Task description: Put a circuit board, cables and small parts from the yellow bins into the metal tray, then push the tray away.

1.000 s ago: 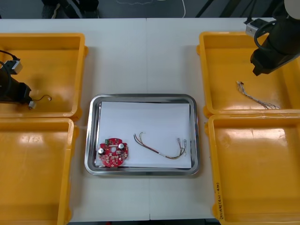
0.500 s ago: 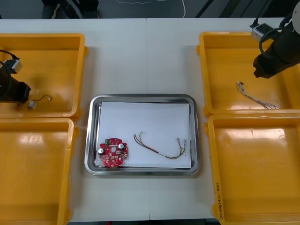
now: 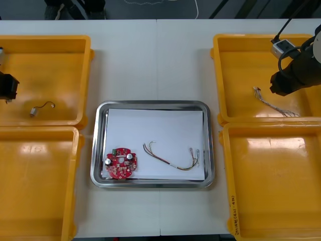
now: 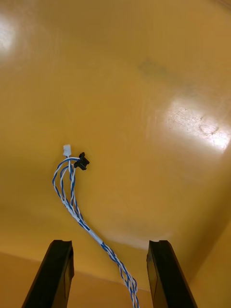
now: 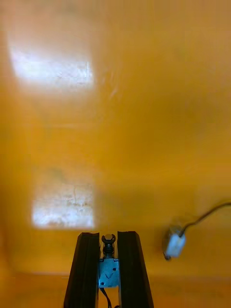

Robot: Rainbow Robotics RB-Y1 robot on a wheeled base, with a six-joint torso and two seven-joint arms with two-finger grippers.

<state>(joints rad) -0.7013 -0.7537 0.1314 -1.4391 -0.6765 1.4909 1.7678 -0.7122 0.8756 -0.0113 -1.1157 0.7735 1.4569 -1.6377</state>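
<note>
Fingers on the right hand [image 4: 109, 243] stand apart with nothing between the pads. It hangs over the far yellow bin on the right [image 3: 235, 60], by that bin's outer side, as the front view shows [image 3: 281, 88]. Below it on the bin floor lies the twisted blue and white cable [image 4: 72, 202]. One end, with a small white plug and a black one, lies out ahead of the fingers. The rest of the cable runs back between the fingers without touching either.

Over on the other side, the left hand [image 5: 108, 236] has its fingers drawn close together. They are clamped on a small metal part [image 5: 108, 262], which has a black ring at its top. This hand sits above the far yellow bin on the left [image 3: 55, 60], at its outer edge [image 3: 6, 86]. Near it on the bin floor is a thin black cable with a pale plug [image 5: 174, 243], clear of the fingers.

Between the bins, on the light worktop [image 3: 155, 60], rests the metal tray [image 3: 150, 104], white inside. A round red circuit board [image 3: 121, 163] lies in its near left corner. A thin cable with red and yellow leads [image 3: 170, 159] curves across its near right part, apart from the board.
</note>
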